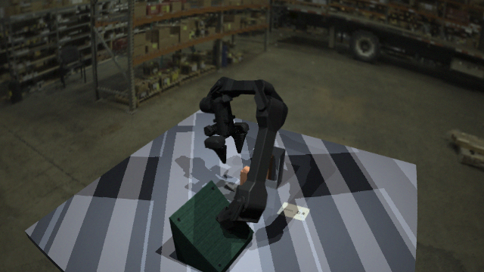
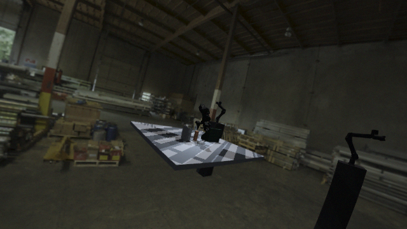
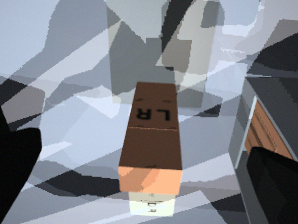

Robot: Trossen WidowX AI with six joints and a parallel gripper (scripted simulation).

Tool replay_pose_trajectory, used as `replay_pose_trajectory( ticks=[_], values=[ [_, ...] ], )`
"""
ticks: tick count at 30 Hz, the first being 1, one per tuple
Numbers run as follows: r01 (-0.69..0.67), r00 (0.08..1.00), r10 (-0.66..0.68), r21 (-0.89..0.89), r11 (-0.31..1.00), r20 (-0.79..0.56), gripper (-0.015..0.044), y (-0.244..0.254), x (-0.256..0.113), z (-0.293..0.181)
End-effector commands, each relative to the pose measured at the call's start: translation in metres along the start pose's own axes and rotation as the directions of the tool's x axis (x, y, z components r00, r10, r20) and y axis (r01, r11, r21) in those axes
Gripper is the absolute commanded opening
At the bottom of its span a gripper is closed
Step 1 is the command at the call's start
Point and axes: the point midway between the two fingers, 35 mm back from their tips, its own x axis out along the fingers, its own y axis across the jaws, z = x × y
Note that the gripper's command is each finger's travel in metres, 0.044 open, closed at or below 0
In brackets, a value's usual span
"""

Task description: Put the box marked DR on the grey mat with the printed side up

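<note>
the fingers [image 1: 231,156] [image 2: 198,124] are spread wide with nothing between them, raised above the worktop [image 1: 359,227] [image 2: 191,156] and, from the top, to the far left of the loose box [image 1: 244,175] [image 2: 196,135] [image 3: 152,150]. that box stands upright, long axis vertical, by the near end of the grey mat [image 3: 130,75]; its side reads lr, so it seems the wrong one. further right is the bin [image 1: 281,166] [image 2: 186,133] [image 3: 270,95], where the wanted dr box probably stands, though no code shows in there. if so, the coming reach goes down to the loose box itself, which could get knocked. the arm cuts across part of the bin from the top, a dark finger covers some of it from the wrist, and the exterior is too small for lettering.
</note>
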Motion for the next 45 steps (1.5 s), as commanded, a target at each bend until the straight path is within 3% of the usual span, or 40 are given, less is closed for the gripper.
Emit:
replay_pose_trajectory(
  ticks=[1,45],
  values=[
    [-0.008,1.0,0.008,0.005,1.0,-0.017,0.044,-0.001,0.006,0.001],
    [0.041,0.995,-0.037,0.039,0.998,-0.094,0.044,-0.003,0.065,-0.018]
  ],
)
